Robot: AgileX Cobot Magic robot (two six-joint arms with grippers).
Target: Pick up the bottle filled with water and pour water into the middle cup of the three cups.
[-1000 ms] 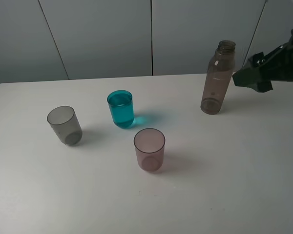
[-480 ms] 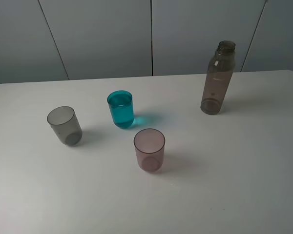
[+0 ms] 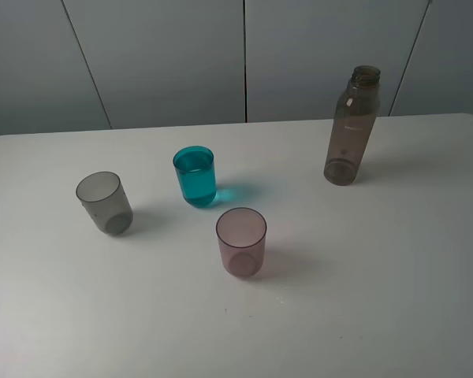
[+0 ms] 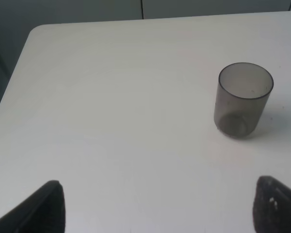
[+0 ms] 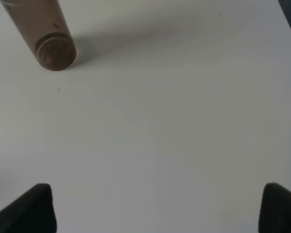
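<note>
The bottle point(image 3: 351, 130) stands upright and uncapped at the back right of the white table point(image 3: 378, 276); its lower part point(image 5: 43, 34) also shows in the right wrist view. The middle cup point(image 3: 195, 177), teal, stands left of centre and looks to hold water. A grey cup point(image 3: 104, 202) point(image 4: 242, 99) is further left and a pink cup point(image 3: 241, 242) is nearer the front. Neither arm appears in the high view. My left gripper point(image 4: 160, 194) is open, well short of the grey cup. My right gripper point(image 5: 158, 194) is open, away from the bottle, with nothing between its fingers.
Grey wall panels point(image 3: 244, 55) rise behind the table's back edge. The table's left edge and a dark drop beyond it point(image 4: 0, 63) show in the left wrist view.
One second ago the right gripper hung just right of the bottle in the high view. It has drawn back out of that view. Bottle and cups have not moved.
</note>
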